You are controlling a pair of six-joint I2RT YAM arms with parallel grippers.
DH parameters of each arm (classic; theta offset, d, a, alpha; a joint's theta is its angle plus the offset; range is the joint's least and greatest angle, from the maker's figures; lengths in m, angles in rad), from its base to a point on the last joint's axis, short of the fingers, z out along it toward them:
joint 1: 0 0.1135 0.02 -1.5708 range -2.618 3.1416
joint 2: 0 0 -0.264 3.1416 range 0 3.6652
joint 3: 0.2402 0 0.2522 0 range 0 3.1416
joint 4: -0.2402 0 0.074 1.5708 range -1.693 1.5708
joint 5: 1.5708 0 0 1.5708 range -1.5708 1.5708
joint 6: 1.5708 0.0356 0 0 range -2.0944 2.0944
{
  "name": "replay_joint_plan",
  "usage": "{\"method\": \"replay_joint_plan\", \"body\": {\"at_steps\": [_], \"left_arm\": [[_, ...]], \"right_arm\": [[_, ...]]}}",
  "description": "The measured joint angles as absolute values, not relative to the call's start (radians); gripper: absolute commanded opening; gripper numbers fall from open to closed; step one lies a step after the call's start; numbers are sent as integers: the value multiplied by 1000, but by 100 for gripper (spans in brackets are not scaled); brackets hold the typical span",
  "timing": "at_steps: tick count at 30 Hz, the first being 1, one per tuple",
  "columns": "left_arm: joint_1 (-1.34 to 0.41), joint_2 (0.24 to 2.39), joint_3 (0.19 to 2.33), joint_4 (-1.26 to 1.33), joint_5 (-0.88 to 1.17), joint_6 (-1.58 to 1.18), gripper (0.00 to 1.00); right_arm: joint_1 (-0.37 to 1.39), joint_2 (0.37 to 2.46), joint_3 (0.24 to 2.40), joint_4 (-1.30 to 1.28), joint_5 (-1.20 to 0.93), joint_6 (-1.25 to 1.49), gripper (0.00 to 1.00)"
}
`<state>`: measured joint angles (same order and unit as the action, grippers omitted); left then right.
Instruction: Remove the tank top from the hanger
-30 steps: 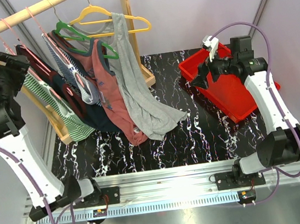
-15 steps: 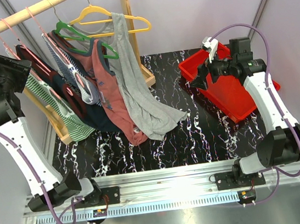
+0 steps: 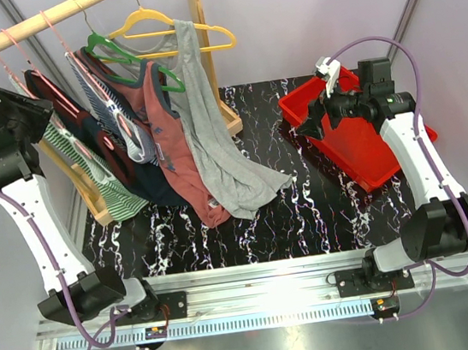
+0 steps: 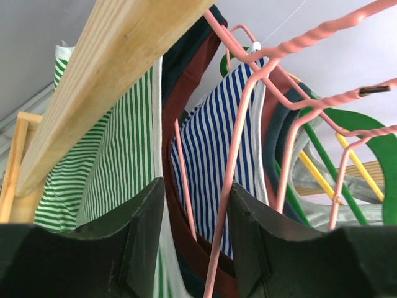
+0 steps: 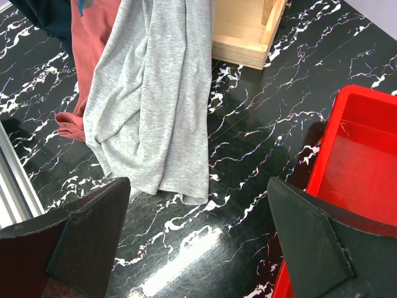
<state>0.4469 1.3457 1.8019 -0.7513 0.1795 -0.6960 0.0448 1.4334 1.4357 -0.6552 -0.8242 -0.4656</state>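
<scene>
Twisted pink wire hanger (image 4: pixel 322 28) — blue-striped top (image 4: pixel 205 167) nr.

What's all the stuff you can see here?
Table: one, black marbled.
Rack: one, wooden, back left.
Pink hangers: several, on its rail.
Green hanger: one, on its rail.
Yellow hanger: one, on its rail.
Tank tops: five, hanging: green-striped, maroon-and-navy, blue-striped, salmon, grey.
Bin: one, red, right side.
Left gripper: one, black, jaws apart around a pink hanger wire.
Right gripper: one, black, open, above the table by the bin.
</scene>
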Motion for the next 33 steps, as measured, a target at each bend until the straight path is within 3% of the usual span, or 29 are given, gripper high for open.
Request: {"method": "replay_joint_plan", "body": {"at_steps": [8, 11, 12, 13, 33], "left_arm": [[446, 1341, 1720, -635, 186, -651, 26], [445, 1341, 1710, -606, 200, -638, 12], [444, 1341, 1710, -598, 207, -632, 2], [442, 1341, 1710, -591, 213, -630, 0], [436, 1218, 1708, -519, 259, -649, 0]], "right_arm": [[45, 1433, 1436, -655, -825, -464, 100], [45, 1433, 1436, -655, -825, -464, 100], [45, 1433, 1436, -655, -825, -464, 100], [45, 1433, 1436, -655, -825, -463, 100], [45, 1433, 1436, -655, -832, -464, 100]]}}
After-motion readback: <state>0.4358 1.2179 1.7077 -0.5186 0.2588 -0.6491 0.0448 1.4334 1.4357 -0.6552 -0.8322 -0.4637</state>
